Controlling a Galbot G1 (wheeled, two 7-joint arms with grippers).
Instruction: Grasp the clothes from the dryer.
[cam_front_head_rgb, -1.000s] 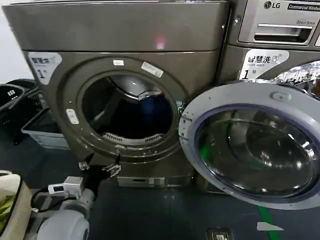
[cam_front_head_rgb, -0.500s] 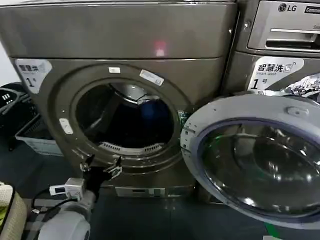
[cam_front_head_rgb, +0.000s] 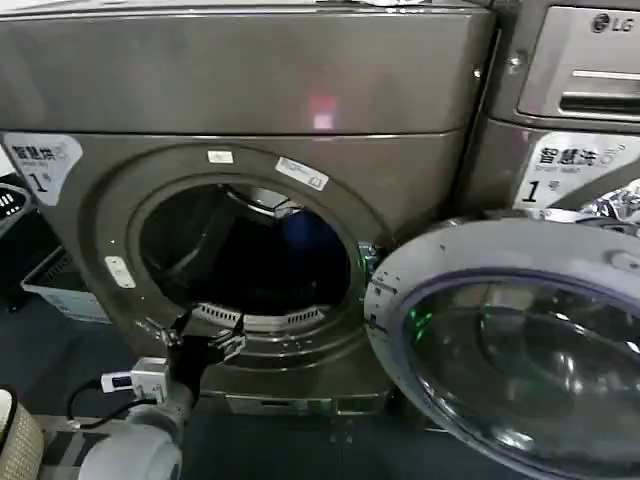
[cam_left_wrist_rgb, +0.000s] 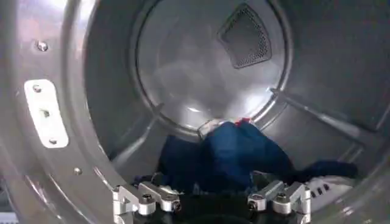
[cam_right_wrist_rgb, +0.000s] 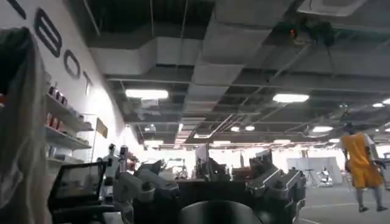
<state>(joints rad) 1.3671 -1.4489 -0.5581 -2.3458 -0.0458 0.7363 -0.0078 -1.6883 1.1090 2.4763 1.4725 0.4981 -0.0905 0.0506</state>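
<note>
The dryer (cam_front_head_rgb: 250, 200) stands with its round drum mouth (cam_front_head_rgb: 245, 250) wide open, a white "1" sticker (cam_front_head_rgb: 38, 160) at about ten o'clock from the mouth. Its silver-rimmed glass door (cam_front_head_rgb: 510, 340) hangs swung out at about four o'clock from the opening, in front of the neighbouring LG machine (cam_front_head_rgb: 570, 110).

The left claw (cam_front_head_rgb: 195, 335) sits at the lower lip of the drum mouth, near seven o'clock on the ring, its two metal fingers (cam_front_head_rgb: 228, 344) spread apart with nothing between them. Its pale grey arm (cam_front_head_rgb: 135, 450) rises from the bottom of the head view, a small white box (cam_front_head_rgb: 135, 378) on it with a black cable.

In the left wrist view the same claw (cam_left_wrist_rgb: 210, 201) points into the steel drum (cam_left_wrist_rgb: 207, 79), fingers apart on either side of the clothes (cam_left_wrist_rgb: 234, 155). The dark navy-blue fabric lies heaped on the drum floor, just ahead of the fingertips, with a little red and white at its top edge. I cannot tell whether the fingers touch the cloth.

The right claw (cam_right_wrist_rgb: 210, 185) is held away from the dryer, facing the ceiling lights of a large hall, its fingers apart and empty.
</note>
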